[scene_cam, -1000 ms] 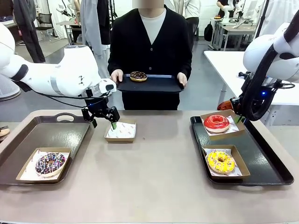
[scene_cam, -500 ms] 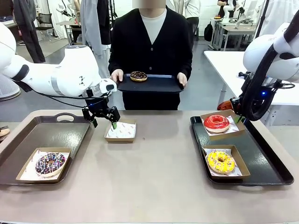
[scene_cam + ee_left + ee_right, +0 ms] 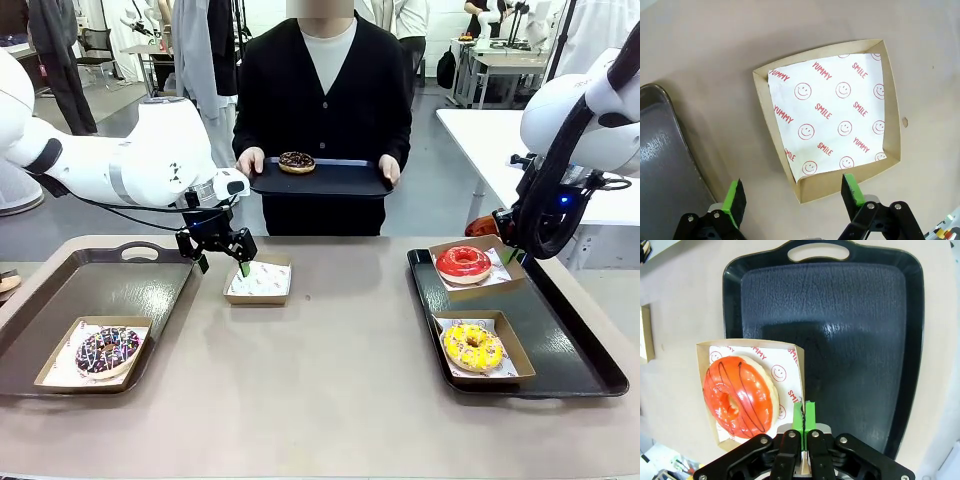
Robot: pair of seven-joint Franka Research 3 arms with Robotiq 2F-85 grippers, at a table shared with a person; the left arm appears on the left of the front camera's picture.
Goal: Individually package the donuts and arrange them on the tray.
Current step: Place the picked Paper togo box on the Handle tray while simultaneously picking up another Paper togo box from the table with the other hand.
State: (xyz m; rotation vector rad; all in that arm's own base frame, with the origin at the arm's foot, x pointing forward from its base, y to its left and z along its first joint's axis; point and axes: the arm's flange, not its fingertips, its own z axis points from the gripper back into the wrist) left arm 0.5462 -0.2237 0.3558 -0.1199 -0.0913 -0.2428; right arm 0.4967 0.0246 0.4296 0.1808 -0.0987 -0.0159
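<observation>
The left claw [image 3: 222, 266] hovers wide open and empty just over the empty box [image 3: 259, 281], near the middle of the worktop's [image 3: 330, 390] far edge. The one unboxed donut, the chocolate donut [image 3: 296, 162], lies straight beyond that claw, past the far edge, on the black tray [image 3: 345, 184] a person [image 3: 320, 90] holds out. The left arm is clearly nearer. The right claw [image 3: 804, 414] is pressed shut on the wall of the red donut's box, above the right tray [image 3: 575, 345]. The yellow donut [image 3: 473, 346] sits boxed toward the near-right corner, and the sprinkled donut [image 3: 107, 351] sits boxed on the left tray [image 3: 110, 285].
</observation>
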